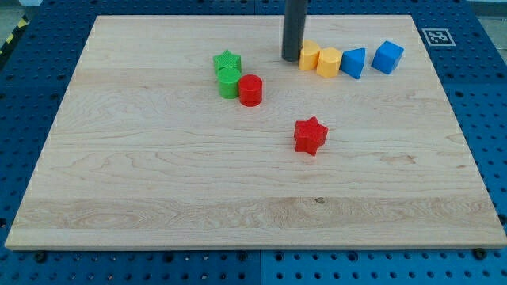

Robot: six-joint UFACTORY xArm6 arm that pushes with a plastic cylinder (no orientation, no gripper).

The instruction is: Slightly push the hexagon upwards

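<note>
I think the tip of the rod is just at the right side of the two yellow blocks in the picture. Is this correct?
Not quite. In the camera view my tip is just to the view's left of the two yellow blocks, beside the nearer one, not to their right.

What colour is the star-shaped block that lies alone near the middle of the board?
Red. The red star shows plainly in the camera view, apart from the other blocks.

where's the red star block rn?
The red star sits alone just right of the board's centre in the camera view, below the yellow blocks and down-right of the red cylinder. My tip is well away from it.
</note>
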